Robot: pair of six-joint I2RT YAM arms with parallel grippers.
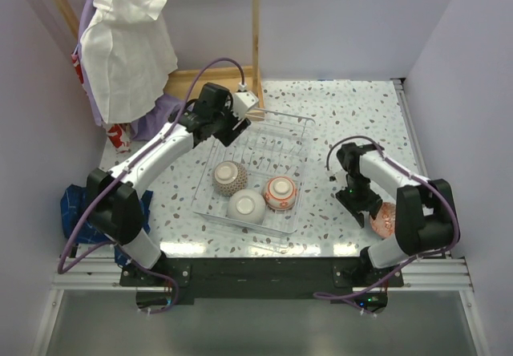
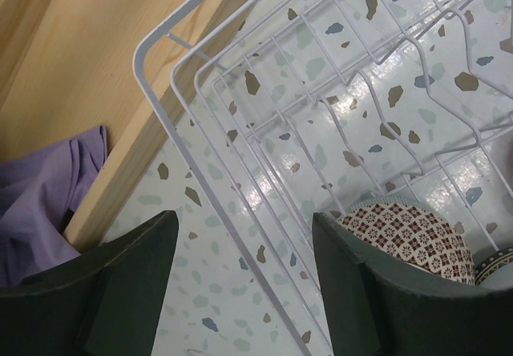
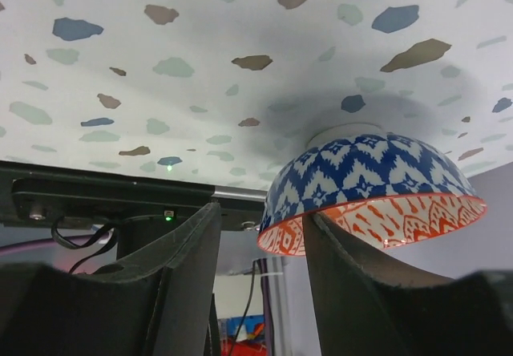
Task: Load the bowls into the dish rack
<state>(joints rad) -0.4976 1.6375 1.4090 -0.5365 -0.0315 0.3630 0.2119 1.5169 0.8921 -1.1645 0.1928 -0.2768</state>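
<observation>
The wire dish rack [image 1: 293, 134] lies mid-table and holds three bowls: a brown patterned bowl [image 1: 230, 177], a white bowl [image 1: 246, 206] and a red-and-white bowl [image 1: 280, 192]. My left gripper [image 1: 232, 127] is open and empty above the rack's far left corner; in the left wrist view the gripper [image 2: 244, 244] straddles the rack's edge wire [image 2: 240, 236], with the brown bowl [image 2: 409, 236] beside its right finger. A fourth bowl [image 1: 383, 220], blue-and-white outside and orange inside, sits on the table at the right. My right gripper [image 3: 260, 228] is open, its fingers on either side of that bowl's [image 3: 369, 184] rim.
A wooden frame [image 1: 256, 27] stands at the back, with a white cloth [image 1: 128, 35] hanging on it and purple cloth [image 1: 152, 119] below. A blue object [image 1: 76, 204] lies by the left arm. A metal rail [image 1: 409, 131] runs along the table's right edge.
</observation>
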